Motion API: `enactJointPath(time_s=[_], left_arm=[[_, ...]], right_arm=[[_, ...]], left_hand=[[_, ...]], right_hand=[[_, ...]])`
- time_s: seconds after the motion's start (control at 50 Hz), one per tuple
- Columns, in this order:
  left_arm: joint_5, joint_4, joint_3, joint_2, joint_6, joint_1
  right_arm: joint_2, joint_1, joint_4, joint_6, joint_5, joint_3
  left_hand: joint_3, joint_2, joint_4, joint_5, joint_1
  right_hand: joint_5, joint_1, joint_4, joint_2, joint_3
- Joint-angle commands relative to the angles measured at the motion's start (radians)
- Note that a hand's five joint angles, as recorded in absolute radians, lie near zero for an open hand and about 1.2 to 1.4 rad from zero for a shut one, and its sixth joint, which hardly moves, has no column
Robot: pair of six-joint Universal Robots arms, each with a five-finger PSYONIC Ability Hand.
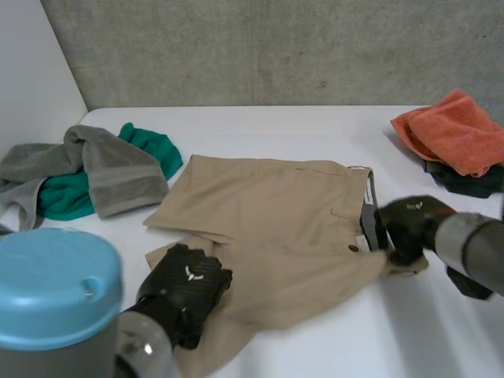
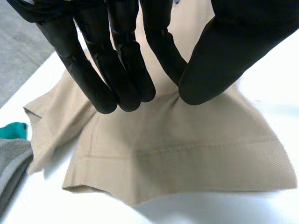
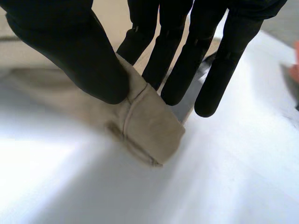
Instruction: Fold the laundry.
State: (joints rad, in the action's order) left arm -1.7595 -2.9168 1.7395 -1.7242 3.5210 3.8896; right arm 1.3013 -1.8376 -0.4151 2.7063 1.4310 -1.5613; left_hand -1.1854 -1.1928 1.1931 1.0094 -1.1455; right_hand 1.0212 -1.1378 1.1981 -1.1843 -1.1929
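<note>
Near the bench's front edge, the robot's left hand (image 1: 185, 287) (image 2: 112, 60) is closed narrowly, its thumb and fingers pinching a tuck of cloth just above the stitched hem of a pair of tan shorts (image 1: 268, 213) (image 2: 187, 149) (image 3: 149, 126). Toward the bench's right edge, the right hand (image 1: 405, 224) (image 3: 70, 46) holds the waistband's near corner, its thumb pressed onto the folded band and its straight fingers behind it. The shorts are at the middle of the bench, their near side lifted off it by both hands and their long axis running from left to right. The waistband points to the right edge and the leg hems to the left. Farther back, a grey towel (image 1: 110, 169) lies over a green cloth (image 1: 150, 150) by the left edge. An orange towel (image 1: 457, 130) rests on a dark cloth (image 1: 465, 183) at the far right corner.
</note>
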Motion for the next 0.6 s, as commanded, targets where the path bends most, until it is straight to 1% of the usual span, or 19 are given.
enactJointPath(time_s=[0.02, 0.06, 0.1, 0.12, 0.14, 0.18, 0.2, 0.26, 0.28, 0.32, 0.34, 0.38, 0.4, 0.46, 0.48, 0.54, 0.56, 0.6], left_arm=[[0.092, 0.100, 0.026, 0.012, 0.032, 0.077], [0.116, 0.113, 0.014, -0.015, 0.071, 0.105], [0.127, 0.114, -0.004, -0.041, 0.104, 0.122], [0.129, 0.114, -0.017, -0.055, 0.122, 0.129], [0.129, 0.111, -0.047, -0.084, 0.148, 0.146], [0.124, 0.105, -0.090, -0.121, 0.167, 0.157], [0.118, 0.094, -0.147, -0.159, 0.179, 0.169], [0.112, 0.079, -0.245, -0.218, 0.181, 0.180], [0.117, 0.071, -0.317, -0.256, 0.178, 0.185], [0.117, 0.056, -0.397, -0.302, 0.180, 0.188], [0.112, 0.035, -0.488, -0.354, 0.181, 0.194], [0.111, 0.016, -0.584, -0.408, 0.182, 0.198], [0.107, -0.001, -0.688, -0.466, 0.187, 0.204], [0.103, -0.013, -0.864, -0.558, 0.193, 0.218], [0.100, -0.013, -0.982, -0.622, 0.200, 0.227], [0.091, -0.004, -1.165, -0.727, 0.214, 0.241], [0.092, 0.010, -1.283, -0.798, 0.222, 0.249], [0.088, 0.019, -1.398, -0.872, 0.233, 0.255]], right_arm=[[0.099, 0.081, -0.212, -0.480, -0.141, -0.157], [0.118, 0.093, -0.273, -0.558, -0.156, -0.160], [0.119, 0.089, -0.269, -0.530, -0.159, -0.149], [0.118, 0.083, -0.258, -0.499, -0.161, -0.137], [0.105, 0.068, -0.225, -0.425, -0.161, -0.110], [0.075, 0.049, -0.183, -0.352, -0.161, -0.080], [0.041, 0.031, -0.141, -0.283, -0.156, -0.048], [-0.014, 0.008, -0.082, -0.197, -0.147, 0.009], [-0.055, -0.003, -0.047, -0.144, -0.135, 0.054], [-0.100, -0.011, -0.016, -0.099, -0.116, 0.105], [-0.140, -0.017, 0.013, -0.055, -0.091, 0.162], [-0.180, -0.019, 0.039, -0.004, -0.058, 0.219], [-0.222, -0.022, 0.064, 0.047, -0.023, 0.281], [-0.287, -0.025, 0.104, 0.114, 0.034, 0.371], [-0.331, -0.026, 0.137, 0.156, 0.063, 0.424], [-0.396, -0.029, 0.196, 0.203, 0.097, 0.495], [-0.440, -0.034, 0.241, 0.222, 0.117, 0.539], [-0.487, -0.040, 0.292, 0.236, 0.132, 0.578]], left_hand=[[-0.211, -0.203, 0.203, 0.212, -0.251], [-0.211, -0.203, 0.203, 0.212, -0.251], [-0.211, -0.203, 0.203, 0.212, -0.251], [-0.211, -0.203, 0.203, 0.212, -0.251], [-0.211, -0.203, 0.203, 0.212, -0.251], [-0.211, -0.203, 0.203, 0.212, -0.251], [-0.211, -0.203, 0.203, 0.212, -0.251], [-0.211, -0.203, 0.203, 0.212, -0.251], [-0.211, -0.203, 0.203, 0.212, -0.251], [-0.211, -0.203, 0.203, 0.212, -0.251], [-0.211, -0.203, 0.203, 0.212, -0.251], [-0.211, -0.203, 0.203, 0.212, -0.251], [-0.211, -0.203, 0.203, 0.212, -0.251], [-0.211, -0.203, 0.203, 0.212, -0.251], [-0.211, -0.203, 0.203, 0.212, -0.251], [-0.211, -0.203, 0.203, 0.212, -0.251], [-0.211, -0.203, 0.203, 0.212, -0.251], [-0.211, -0.203, 0.203, 0.212, -0.251]], right_hand=[[0.201, -0.258, 0.198, -0.212, -0.203], [0.201, -0.258, 0.198, -0.212, -0.203], [0.201, -0.258, 0.198, -0.212, -0.203], [0.201, -0.258, 0.198, -0.212, -0.203], [0.201, -0.258, 0.198, -0.212, -0.203], [0.201, -0.258, 0.198, -0.212, -0.203], [0.201, -0.258, 0.198, -0.212, -0.203], [0.201, -0.258, 0.198, -0.212, -0.203], [0.201, -0.258, 0.198, -0.212, -0.203], [0.201, -0.258, 0.198, -0.212, -0.203], [0.201, -0.258, 0.198, -0.212, -0.203], [0.201, -0.258, 0.198, -0.212, -0.203], [0.201, -0.258, 0.198, -0.212, -0.203], [0.201, -0.258, 0.198, -0.212, -0.203], [0.201, -0.258, 0.198, -0.212, -0.203], [0.201, -0.258, 0.198, -0.212, -0.203], [0.201, -0.258, 0.198, -0.212, -0.203], [0.201, -0.258, 0.198, -0.212, -0.203]])
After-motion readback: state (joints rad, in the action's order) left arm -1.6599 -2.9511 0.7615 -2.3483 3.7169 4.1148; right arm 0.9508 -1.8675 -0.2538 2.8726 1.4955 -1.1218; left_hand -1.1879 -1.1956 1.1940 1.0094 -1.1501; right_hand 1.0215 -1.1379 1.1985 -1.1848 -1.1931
